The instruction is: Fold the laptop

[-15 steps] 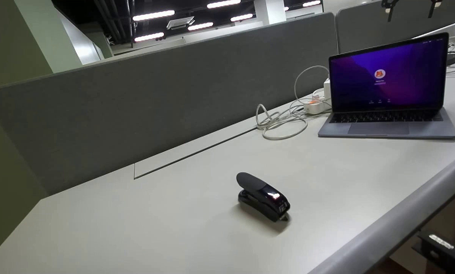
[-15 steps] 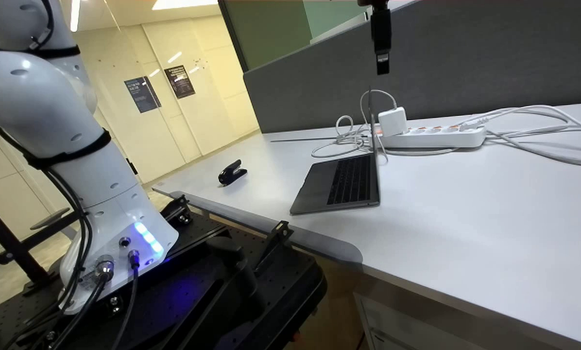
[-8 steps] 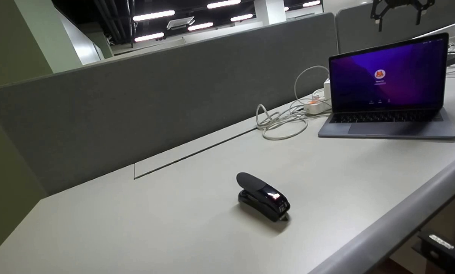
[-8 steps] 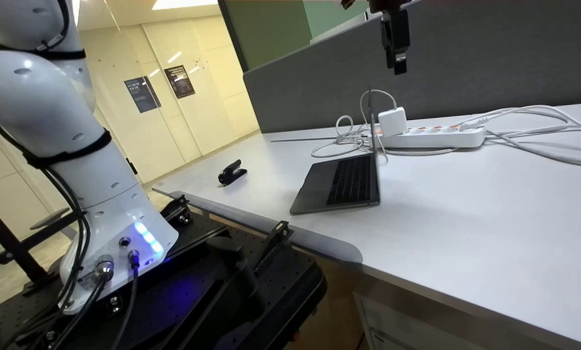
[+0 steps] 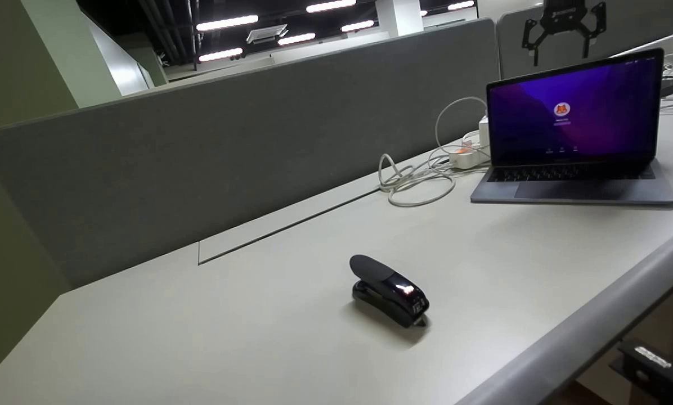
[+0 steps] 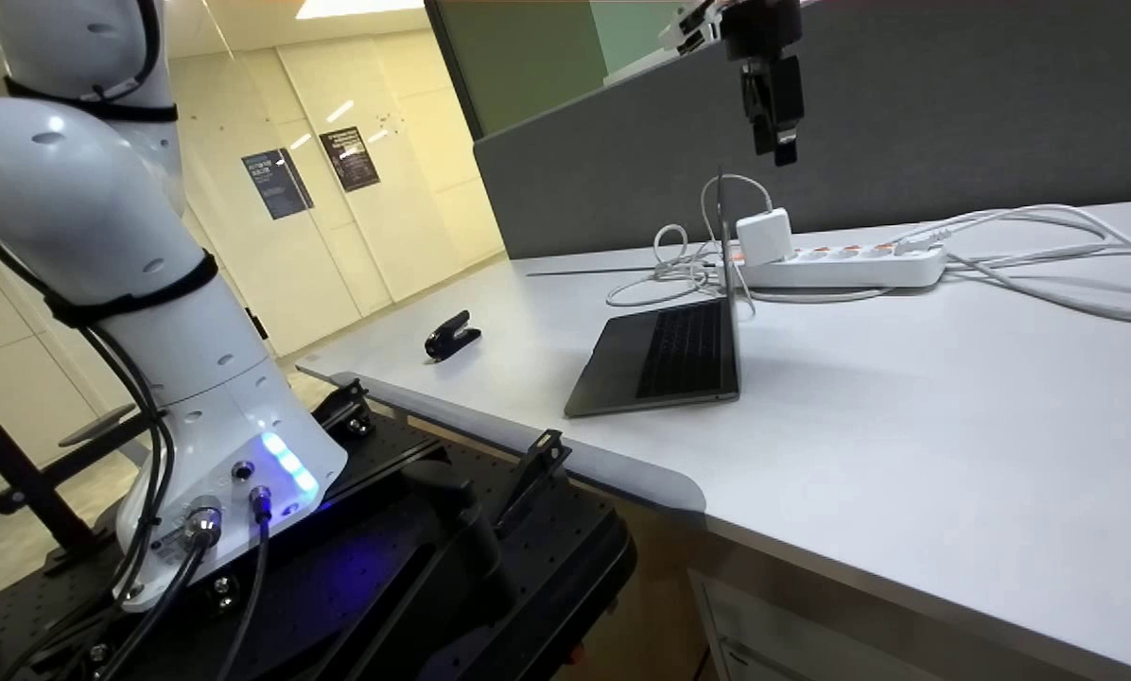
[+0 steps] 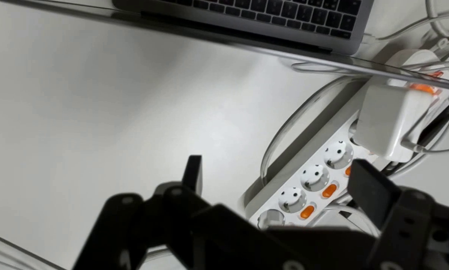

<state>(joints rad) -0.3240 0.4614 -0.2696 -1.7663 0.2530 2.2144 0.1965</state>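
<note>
End effector (image 5: 560, 61) lower, laptop (image 5: 575, 133) apart, seemingly below

We see a smooth metal laptop (image 5: 575, 135), a part-glossy, part-matt plastic stapler (image 5: 391, 289), a plastic power strip (image 6: 840, 272) and a matt, cloth-like partition (image 5: 258, 146).

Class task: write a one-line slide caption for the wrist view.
The claw hangs open behind an unfolded laptop, a white power strip on the desk below.

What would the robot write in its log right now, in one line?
task: fold laptop | state: open | gripper: open, holding nothing, above and behind the lit screen | contact: none
</note>
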